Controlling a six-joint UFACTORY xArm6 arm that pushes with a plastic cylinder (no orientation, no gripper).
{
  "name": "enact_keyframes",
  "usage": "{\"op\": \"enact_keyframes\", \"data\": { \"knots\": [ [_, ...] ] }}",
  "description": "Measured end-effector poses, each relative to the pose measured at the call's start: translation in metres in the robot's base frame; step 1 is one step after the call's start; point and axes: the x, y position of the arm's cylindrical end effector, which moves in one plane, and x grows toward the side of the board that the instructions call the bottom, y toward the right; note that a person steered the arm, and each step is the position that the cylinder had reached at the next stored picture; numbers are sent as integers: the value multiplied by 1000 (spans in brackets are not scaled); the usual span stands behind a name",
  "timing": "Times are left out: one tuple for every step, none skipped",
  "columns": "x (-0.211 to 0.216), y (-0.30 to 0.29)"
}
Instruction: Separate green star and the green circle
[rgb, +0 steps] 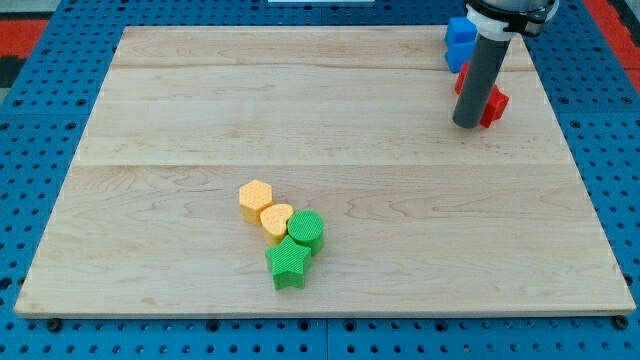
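The green star (288, 262) lies near the view's bottom, left of centre, on the wooden board (180, 120). The green circle (307, 229) sits just above and right of it, touching it. My tip (467, 124) is far off at the view's upper right, well away from both green blocks, resting beside a red block (492, 103).
A yellow heart (276, 219) touches the green circle's left side, and a yellow hexagon (256, 199) touches the heart. Blue blocks (459, 42) sit at the view's top right behind the rod. The board's edges meet a blue pegboard (40, 120).
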Motion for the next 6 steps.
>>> {"op": "enact_keyframes", "data": {
  "knots": [
    [41, -3],
    [69, -5],
    [83, -5],
    [86, -5],
    [86, -5],
    [86, -2]
  ]
}}
